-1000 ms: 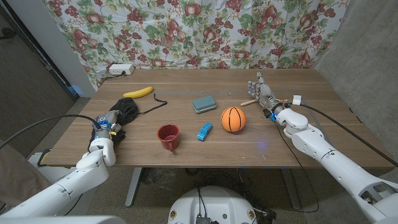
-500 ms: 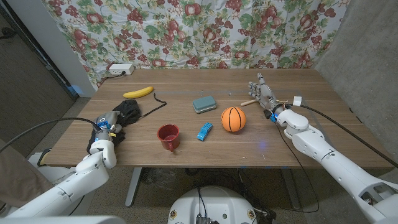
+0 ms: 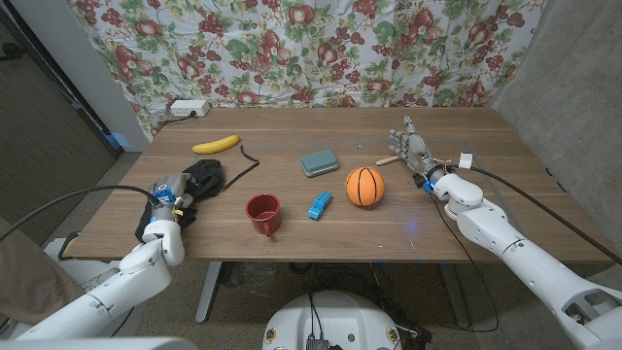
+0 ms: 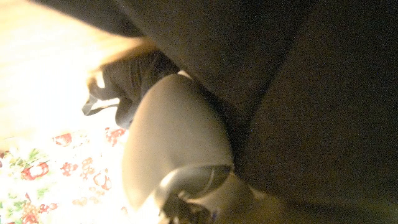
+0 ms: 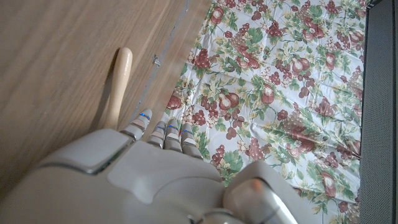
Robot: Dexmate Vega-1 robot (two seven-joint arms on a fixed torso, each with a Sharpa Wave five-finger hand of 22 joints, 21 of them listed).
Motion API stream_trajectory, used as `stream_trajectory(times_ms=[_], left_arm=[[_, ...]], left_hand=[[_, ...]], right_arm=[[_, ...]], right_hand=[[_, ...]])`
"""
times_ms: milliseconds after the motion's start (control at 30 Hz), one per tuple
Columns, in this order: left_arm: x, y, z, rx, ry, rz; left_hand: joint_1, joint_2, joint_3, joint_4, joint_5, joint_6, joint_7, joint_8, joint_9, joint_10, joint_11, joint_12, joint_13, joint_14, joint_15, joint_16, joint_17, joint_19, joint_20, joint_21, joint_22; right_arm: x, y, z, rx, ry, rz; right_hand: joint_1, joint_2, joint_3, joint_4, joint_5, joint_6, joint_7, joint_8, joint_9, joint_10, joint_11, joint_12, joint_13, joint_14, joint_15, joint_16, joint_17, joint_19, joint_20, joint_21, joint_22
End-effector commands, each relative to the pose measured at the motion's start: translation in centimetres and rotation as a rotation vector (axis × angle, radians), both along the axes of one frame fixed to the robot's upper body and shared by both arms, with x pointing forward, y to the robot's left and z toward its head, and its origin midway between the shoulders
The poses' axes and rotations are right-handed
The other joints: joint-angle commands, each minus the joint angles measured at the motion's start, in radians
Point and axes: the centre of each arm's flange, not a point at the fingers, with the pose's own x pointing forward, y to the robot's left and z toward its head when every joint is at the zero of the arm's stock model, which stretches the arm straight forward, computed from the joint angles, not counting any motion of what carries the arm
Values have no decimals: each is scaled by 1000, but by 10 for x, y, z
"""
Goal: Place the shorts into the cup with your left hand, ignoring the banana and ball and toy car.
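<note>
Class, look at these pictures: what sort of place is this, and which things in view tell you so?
Probably a makeshift robot test room, not a home: a floral cloth hung as a backdrop, a wooden table set with test props, and cables trailing from the right hand.

Wood-grain tabletop (image 3: 292, 228), smooth, faintly sheened. Black shorts (image 3: 199, 178): limp matt cloth, dark and creased up close (left wrist view mostly that fabric). Red cup (image 3: 263, 213), glazed and glossy. Orange ball (image 3: 364, 186), matt and rubbery-looking. Blue toy car (image 3: 319, 205), shiny plastic. Yellow banana (image 3: 216, 144), smooth peel. Right hand (image 3: 417, 151): pale glossy plastic shell. Printed floral cloth backdrop (image 3: 292, 49), softly wrinkled.
</note>
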Motion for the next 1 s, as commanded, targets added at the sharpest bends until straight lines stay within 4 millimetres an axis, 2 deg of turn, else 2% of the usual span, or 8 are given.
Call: stream_trajectory(times_ms=[33, 633, 1000], left_arm=[[-6, -10, 17, 35, -85, -17], [-18, -32, 44, 83, -189, -75], [-19, -36, 52, 99, -221, -91]], left_hand=[[-12, 3, 26, 14, 12, 35, 30, 11, 13, 11, 10, 7, 422, 254, -175, 0, 447, 57, -235, 412, 411], [-17, 0, 38, 14, 23, 43, 30, 35, 44, 20, 9, 17, 440, 255, -173, 0, 461, 52, -234, 419, 410], [-21, -5, 49, 13, 31, 52, 30, 44, 52, 35, 7, 22, 443, 259, -171, 2, 470, 49, -233, 418, 406]], right_arm=[[-2, -3, -4, 15, -1, -8], [0, -5, -4, 15, 0, -11], [3, -4, 0, 12, 1, -9]], right_hand=[[-4, 7, -4, 4, -1, 12, -1, 3, 4, 5, 2, 7, 2, 0, -5, 1, 2, 2, 7, -4, 3], [-3, 8, -3, 4, -1, 13, -2, 2, 4, 6, 1, 7, 2, 0, -5, 1, 2, 2, 7, -4, 3], [-2, 9, -2, 4, -1, 12, -1, 2, 4, 6, 1, 7, 2, -1, -6, 1, 2, 2, 8, -4, 3]])
